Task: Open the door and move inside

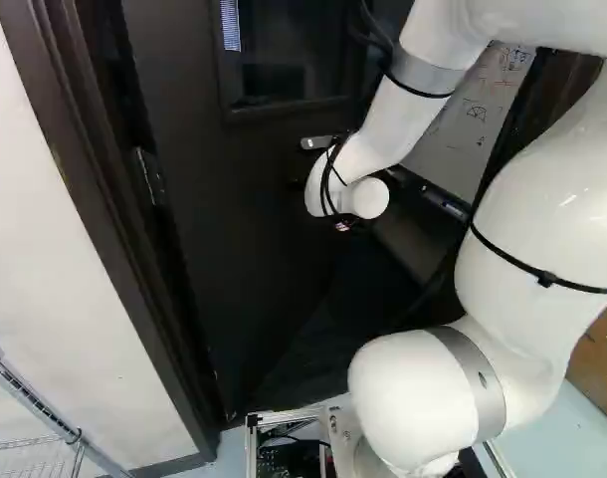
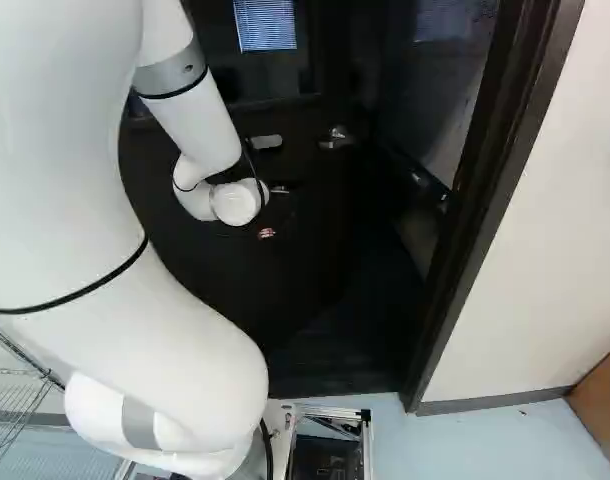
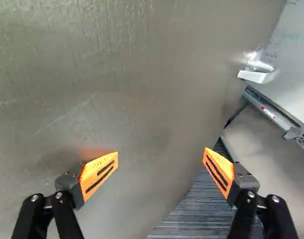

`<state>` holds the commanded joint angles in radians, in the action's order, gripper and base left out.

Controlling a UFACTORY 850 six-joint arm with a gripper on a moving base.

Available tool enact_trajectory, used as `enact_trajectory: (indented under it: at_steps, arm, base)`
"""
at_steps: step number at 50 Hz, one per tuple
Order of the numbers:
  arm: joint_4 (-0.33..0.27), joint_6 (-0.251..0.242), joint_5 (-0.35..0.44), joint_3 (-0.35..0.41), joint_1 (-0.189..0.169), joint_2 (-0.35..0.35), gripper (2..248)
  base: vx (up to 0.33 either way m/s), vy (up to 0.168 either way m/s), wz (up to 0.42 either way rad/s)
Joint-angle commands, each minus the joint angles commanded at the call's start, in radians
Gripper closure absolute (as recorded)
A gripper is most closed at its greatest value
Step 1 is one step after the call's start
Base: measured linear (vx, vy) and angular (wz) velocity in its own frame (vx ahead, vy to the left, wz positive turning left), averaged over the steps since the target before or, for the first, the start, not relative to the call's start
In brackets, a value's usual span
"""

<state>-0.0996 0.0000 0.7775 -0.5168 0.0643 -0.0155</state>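
The dark door stands partly open, swung inward from its frame. Its silver lever handle shows in the right base view; in the left base view the arm seems to hide it. My gripper is hard to make out against the dark door, at the wrist's end. In the wrist view the gripper has its fingers wide apart and nothing between them. The door face spreads close ahead, one orange pad near it. The handle is ahead of the other finger and off to its side.
Beyond the door's free edge are a whiteboard and a dark ribbed floor. The hinge-side frame meets a white wall. A wire rack stands at the left; a cardboard box is at the far right.
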Motion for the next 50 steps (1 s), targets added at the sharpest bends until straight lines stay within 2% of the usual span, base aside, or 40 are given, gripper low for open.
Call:
enact_trajectory:
  at_steps: [50]
  arm:
    - [0.000,0.000,0.000,-0.230,0.096,-0.213,3]
  base:
    - [0.000,0.000,0.000]
